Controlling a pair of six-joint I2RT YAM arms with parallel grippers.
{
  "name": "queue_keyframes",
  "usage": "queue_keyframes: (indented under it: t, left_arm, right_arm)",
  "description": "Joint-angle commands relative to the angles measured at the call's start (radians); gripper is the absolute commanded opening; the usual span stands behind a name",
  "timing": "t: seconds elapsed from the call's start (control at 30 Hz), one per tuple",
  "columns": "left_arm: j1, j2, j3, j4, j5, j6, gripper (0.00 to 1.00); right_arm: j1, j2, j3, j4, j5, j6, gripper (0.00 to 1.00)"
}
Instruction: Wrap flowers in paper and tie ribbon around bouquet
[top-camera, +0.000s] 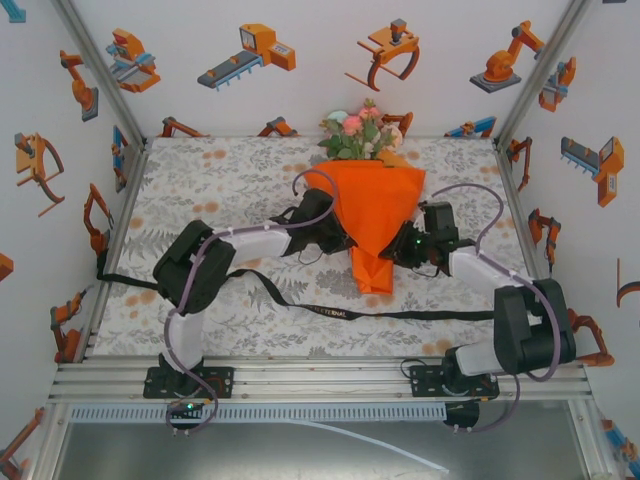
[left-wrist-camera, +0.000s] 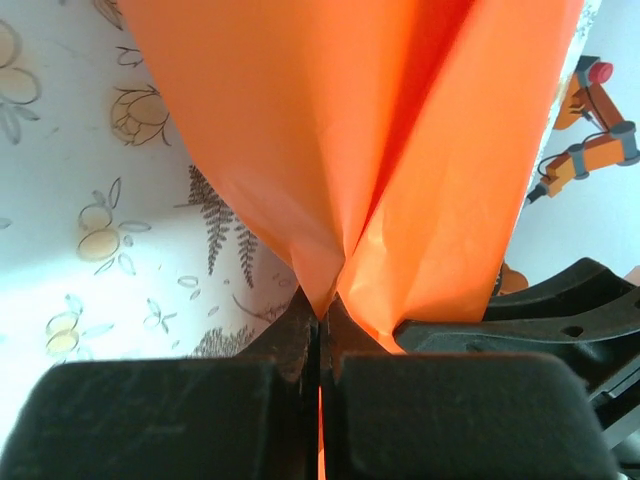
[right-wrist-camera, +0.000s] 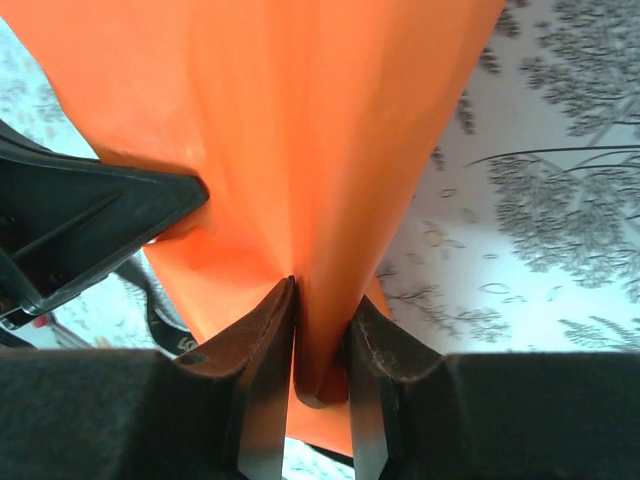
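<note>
Pinching the wrap shut from both sides: my left fingers (left-wrist-camera: 300, 332) are clenched flat on a crease of the orange paper (left-wrist-camera: 300, 120). My right fingers (right-wrist-camera: 272, 322) clamp a thicker fold of the same sheet, and that fold takes up the narrow gap between them. Seen from above, the bouquet (top-camera: 370, 200) lies on the surface (top-camera: 220, 180) in the middle. Its wide end points away from me with the flowers (top-camera: 360, 128) showing above it, and its narrow end points towards me. The two grips sit on opposite flanks of the cone, in its lower half. I judge the step in hand to be gathering the cone closed so that it can be tied. To do it well, both pinches should press inwards together rather than pull apart, since opposed tugs could tear or unroll the sheet. Each grip should be firm enough that the smooth paper does not slide out. One side will have to hold the overlap alone when the other goes for the ribbon (top-camera: 330, 312). That ribbon lies slack across the surface near the narrow end; whether it touches the cone I cannot tell. Count: one bouquet, one sheet of paper, one ribbon, two arms, two pairs of fingers; the blooms are too small to count singly.
</note>
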Motion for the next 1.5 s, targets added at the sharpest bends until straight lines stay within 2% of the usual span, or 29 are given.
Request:
queue_keyframes:
  t: [0.0, 0.17, 0.43, 0.57, 0.7, 0.9, 1.03, 1.2, 1.33, 1.47]
  left_arm:
    - [0.015, -0.110, -0.035, -0.103, -0.031, 0.033, 0.00]
    - [0.027, -0.239, -0.142, -0.178, -0.063, 0.028, 0.00]
    - [0.025, -0.493, -0.377, -0.251, -0.104, 0.014, 0.00]
    - [0.025, -0.635, -0.474, -0.269, -0.128, 0.035, 0.00]
    - [0.022, -0.730, -0.519, -0.329, -0.140, 0.039, 0.00]
    - [0.012, -0.859, -0.585, -0.451, -0.215, 0.023, 0.00]
    - [0.011, -0.945, -0.634, -0.529, -0.262, 0.016, 0.00]
    - [0.012, -0.978, -0.686, -0.467, -0.202, 0.029, 0.00]
    - [0.010, -0.912, -0.676, -0.446, -0.166, 0.056, 0.11]
    - [0.005, -0.860, -0.661, -0.467, -0.223, 0.060, 0.22]
  right_arm:
    - [0.046, -0.060, -0.001, 0.033, 0.018, 0.090, 0.27]
    - [0.128, -0.101, -0.024, 0.062, 0.063, 0.179, 0.23]
    - [0.383, -0.081, -0.013, 0.085, 0.209, 0.284, 0.17]
    - [0.532, -0.010, 0.012, 0.110, 0.296, 0.323, 0.17]
    - [0.646, 0.109, 0.039, 0.197, 0.322, 0.377, 0.17]
    - [0.728, 0.204, 0.100, 0.210, 0.360, 0.397, 0.17]
    - [0.741, 0.184, 0.104, 0.169, 0.396, 0.393, 0.22]
    - [0.761, 0.152, 0.091, 0.094, 0.428, 0.387, 0.35]
    - [0.763, 0.060, 0.044, 0.025, 0.513, 0.379, 0.52]
    - [0.763, -0.047, 0.008, -0.023, 0.572, 0.353, 0.61]
